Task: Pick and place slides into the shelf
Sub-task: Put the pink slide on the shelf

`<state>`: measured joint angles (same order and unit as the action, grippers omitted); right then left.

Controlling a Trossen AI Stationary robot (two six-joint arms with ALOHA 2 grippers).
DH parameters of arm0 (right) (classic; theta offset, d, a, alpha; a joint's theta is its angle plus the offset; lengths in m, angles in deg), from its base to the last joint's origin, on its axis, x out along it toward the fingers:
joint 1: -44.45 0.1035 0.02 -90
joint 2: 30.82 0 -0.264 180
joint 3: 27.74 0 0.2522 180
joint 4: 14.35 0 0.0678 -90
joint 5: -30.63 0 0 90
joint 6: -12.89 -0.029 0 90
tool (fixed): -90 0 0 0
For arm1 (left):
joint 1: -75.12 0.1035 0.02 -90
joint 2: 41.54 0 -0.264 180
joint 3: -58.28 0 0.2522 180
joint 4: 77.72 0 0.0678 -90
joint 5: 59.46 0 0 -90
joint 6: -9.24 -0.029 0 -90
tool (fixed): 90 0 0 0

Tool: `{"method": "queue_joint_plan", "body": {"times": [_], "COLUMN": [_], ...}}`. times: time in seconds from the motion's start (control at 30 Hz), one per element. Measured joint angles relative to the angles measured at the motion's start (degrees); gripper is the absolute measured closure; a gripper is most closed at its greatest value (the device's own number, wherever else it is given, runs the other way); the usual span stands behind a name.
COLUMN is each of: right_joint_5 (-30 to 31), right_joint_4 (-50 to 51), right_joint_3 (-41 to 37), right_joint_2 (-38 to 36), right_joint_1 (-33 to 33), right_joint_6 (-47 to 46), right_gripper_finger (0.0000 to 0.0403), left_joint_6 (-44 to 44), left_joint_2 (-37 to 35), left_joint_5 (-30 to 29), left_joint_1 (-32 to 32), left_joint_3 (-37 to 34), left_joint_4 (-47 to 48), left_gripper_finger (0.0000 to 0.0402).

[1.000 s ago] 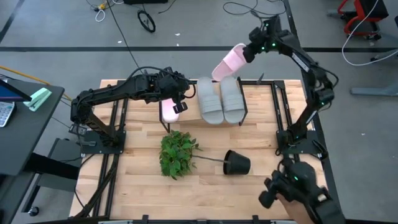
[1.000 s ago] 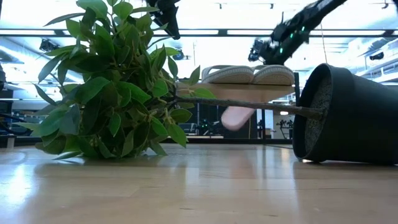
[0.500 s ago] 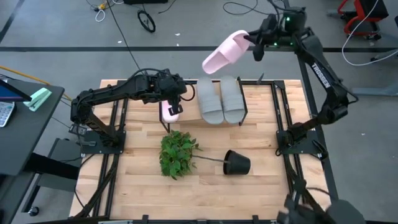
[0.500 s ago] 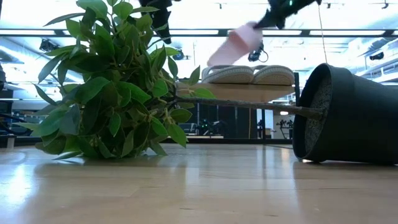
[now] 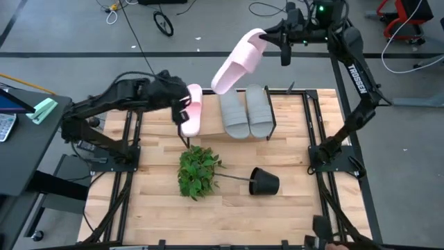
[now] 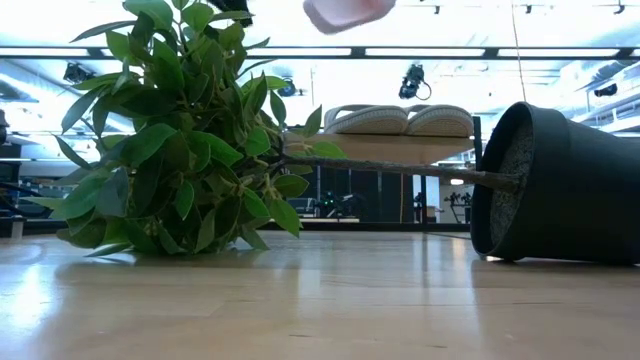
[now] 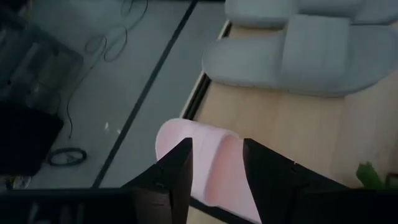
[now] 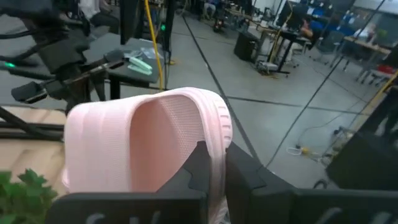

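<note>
- The left arm [image 5: 111, 104] is showing black, jointed links with dark cables trailing along them.
- The right arm [image 5: 354, 73] is wearing white "TROSSEN" lettering down its black link, and a green light is glowing near its wrist.
- The fingers [image 7: 168, 180] are showing as dark, angular, flat-faced wedges.

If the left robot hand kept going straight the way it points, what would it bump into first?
Probably the pale pink foam slide lying right between the left hand's open fingers. Past it sit the grey foam slides on the light wooden shelf, though depth is hard to judge.
</note>
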<state>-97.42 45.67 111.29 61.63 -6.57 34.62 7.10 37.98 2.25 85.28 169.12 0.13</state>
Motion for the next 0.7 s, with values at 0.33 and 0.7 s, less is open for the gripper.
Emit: {"method": "queue_joint_plan", "body": {"times": [0.33, 0.7], "right_joint_5": [-0.1, -5.3], "right_joint_4": [5.1, 8.5], "right_joint_3": [8.3, 8.5], "right_joint_2": [9.9, 14.1], "right_joint_1": [3.1, 3.9], "right_joint_6": [-10.3, -19.0], "right_gripper_finger": [0.0378, 0.0378], "left_joint_6": [-17.3, -43.3], "left_joint_2": [0.4, 10.5], "left_joint_5": [-17.0, -39.9], "left_joint_1": [-17.9, -27.2], "left_joint_3": [0.0, 0.0], "left_joint_4": [0.6, 0.7], "left_gripper_finger": [0.0302, 0.0312]}}
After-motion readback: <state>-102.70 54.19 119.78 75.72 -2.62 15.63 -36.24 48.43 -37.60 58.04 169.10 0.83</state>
